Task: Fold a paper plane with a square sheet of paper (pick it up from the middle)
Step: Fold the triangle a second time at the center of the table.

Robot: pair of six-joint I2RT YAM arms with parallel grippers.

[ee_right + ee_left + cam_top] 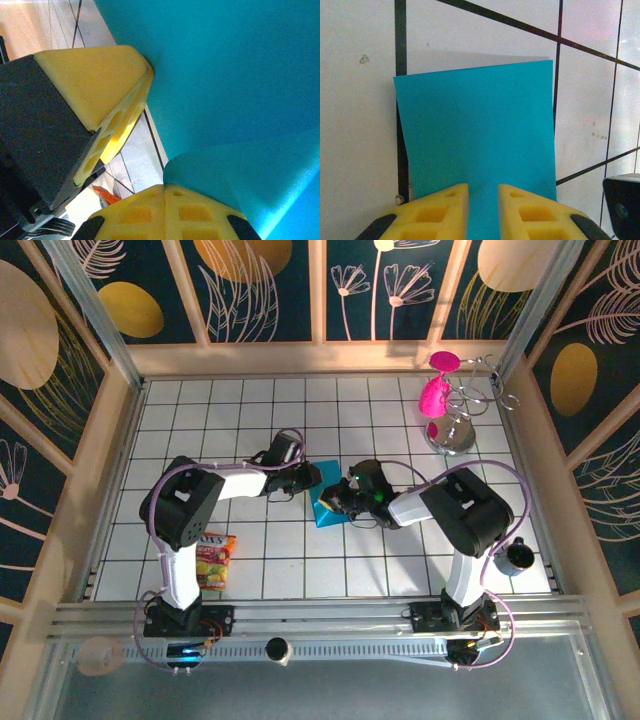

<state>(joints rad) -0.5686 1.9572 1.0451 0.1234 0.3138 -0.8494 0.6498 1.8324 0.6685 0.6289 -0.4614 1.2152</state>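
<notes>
A white tiled table with black grid lines is carrying everything, sitting inside a wooden frame. A red-and-yellow snack packet is lying flat at its near left, close to the left edge. At the far right a wire rack on a shiny round base is standing, with a pink goblet hanging on it. A dark cup is sitting by the near right edge. Around the middle the turquoise square sheet of paper is resting, part of it curling up off the tiles
</notes>
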